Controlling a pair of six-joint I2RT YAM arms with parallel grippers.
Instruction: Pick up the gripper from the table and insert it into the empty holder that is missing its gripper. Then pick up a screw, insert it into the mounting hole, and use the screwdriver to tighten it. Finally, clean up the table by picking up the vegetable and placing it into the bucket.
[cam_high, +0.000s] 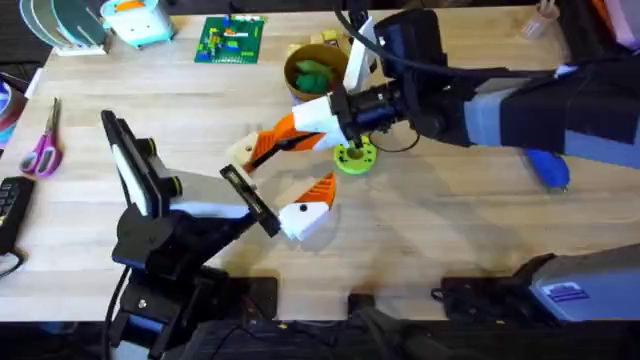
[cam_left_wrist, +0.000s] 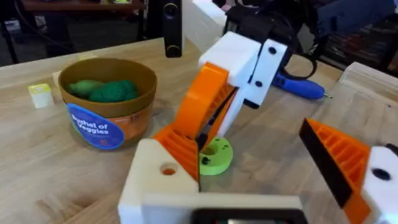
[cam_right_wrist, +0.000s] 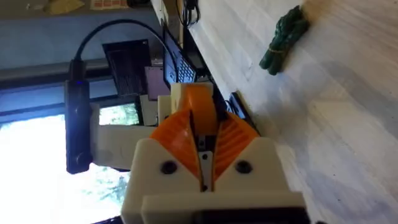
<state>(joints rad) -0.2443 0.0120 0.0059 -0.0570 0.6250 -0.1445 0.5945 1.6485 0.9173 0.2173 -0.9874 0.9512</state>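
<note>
My right gripper (cam_high: 274, 140) is shut on the orange ribbed gripper (cam_right_wrist: 199, 102) and holds it down against the tip of the white holder (cam_left_wrist: 155, 186). That holder (cam_high: 240, 152) is one finger of my left gripper (cam_high: 283, 172), which stands open. Its other finger carries an orange tip (cam_left_wrist: 339, 155). The blue screwdriver (cam_high: 548, 168) lies on the table to the right. A dark green vegetable (cam_right_wrist: 283, 37) lies on the wood in the right wrist view. The bucket (cam_high: 315, 70) stands behind the grippers, with green toys inside.
A lime-green ring disc (cam_high: 353, 157) lies right beside the joined grippers. Pink scissors (cam_high: 42, 145) rest at the left edge. A green brick plate (cam_high: 231, 38) and a light blue box (cam_high: 138, 22) sit at the back. A small yellow block (cam_left_wrist: 40, 95) lies by the bucket.
</note>
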